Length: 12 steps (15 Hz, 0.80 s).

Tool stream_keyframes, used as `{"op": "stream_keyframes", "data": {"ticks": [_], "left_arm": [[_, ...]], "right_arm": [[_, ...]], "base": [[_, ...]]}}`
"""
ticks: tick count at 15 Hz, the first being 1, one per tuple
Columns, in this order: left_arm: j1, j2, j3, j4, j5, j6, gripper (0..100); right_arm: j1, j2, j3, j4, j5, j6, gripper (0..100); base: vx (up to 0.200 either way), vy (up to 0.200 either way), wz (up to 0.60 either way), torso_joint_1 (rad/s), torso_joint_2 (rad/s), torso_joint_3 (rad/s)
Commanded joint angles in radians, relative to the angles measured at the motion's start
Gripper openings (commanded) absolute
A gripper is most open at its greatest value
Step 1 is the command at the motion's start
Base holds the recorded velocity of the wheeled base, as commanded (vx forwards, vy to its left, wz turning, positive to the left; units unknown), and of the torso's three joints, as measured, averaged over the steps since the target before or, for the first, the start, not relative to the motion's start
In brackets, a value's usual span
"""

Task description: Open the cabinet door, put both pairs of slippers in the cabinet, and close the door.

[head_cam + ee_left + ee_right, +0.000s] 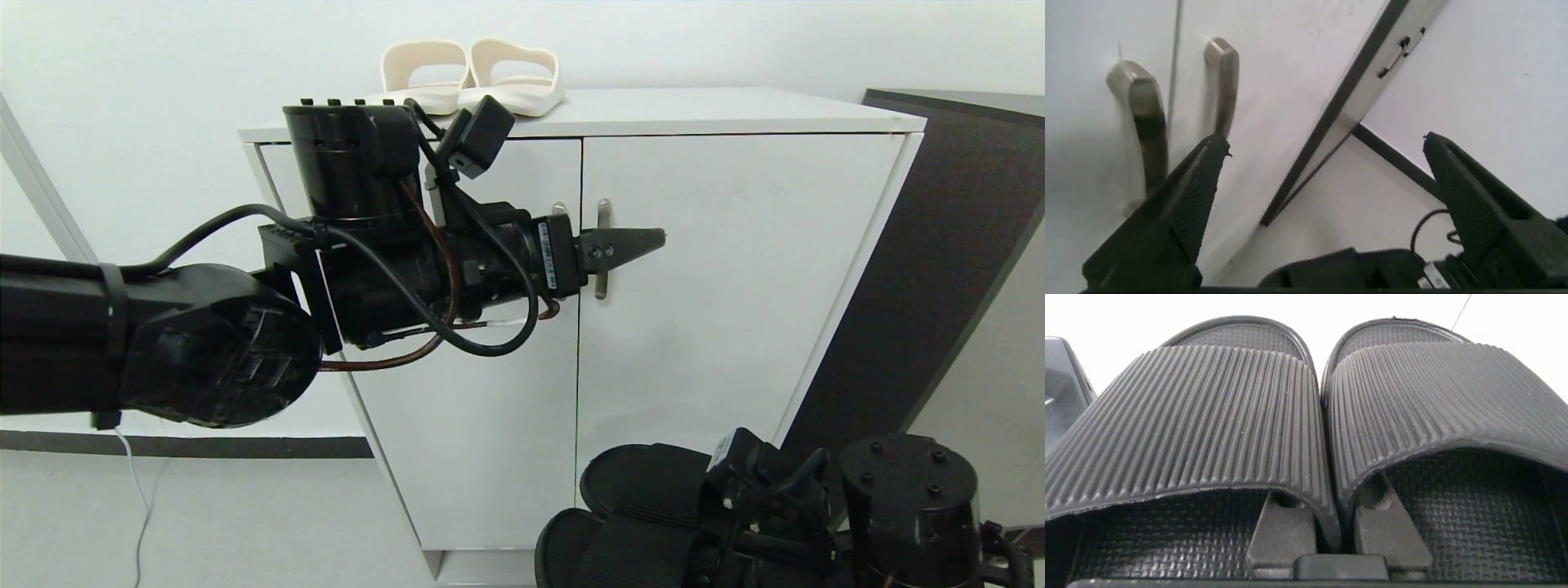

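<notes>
Head view: cabinet [735, 327] doors shut, left gripper [647, 239] at the door handle [602, 286], white slippers [473, 77] on top. Left wrist view: its jaws apart (gripping nothing). Right wrist view: right gripper [1327, 498] clamped on black slippers [1208, 416]; nothing stowed yet.

We're looking at a plain white wall [163, 65], evenly lit, with a pale slanted bar [51, 192] crossing it at far left. A dark skirting strip [204, 447] runs along its foot, above the pale floor [245, 523]. Just right of the white cabinet [735, 327] stands a tall dark panel [939, 286].
</notes>
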Motion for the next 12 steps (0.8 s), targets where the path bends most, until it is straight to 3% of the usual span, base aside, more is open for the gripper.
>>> {"op": "stream_keyframes", "data": {"ticks": [1, 7, 12], "left_arm": [[0.0, 0.024, -0.024, 0.002, 0.018, 0.0, 100], [0.002, 0.104, -0.103, 0.017, 0.07, 0.0, 100], [0.002, 0.116, -0.122, 0.028, 0.071, 0.0, 100]], "right_arm": [[0.0, 0.002, 0.0, -0.002, 0.001, 0.0, 0], [0.002, 0.013, 0.0, -0.012, -0.003, 0.0, 0], [0.002, 0.015, 0.0, -0.022, -0.003, 0.0, 0]], "base": [[0.0, 0.0, 0.0, 0.0, 0.0, 0.0], [0.0, 0.0, 0.0, 0.0, 0.0, 0.0], [0.0, 0.0, 0.0, 0.0, 0.0, 0.0]]}}
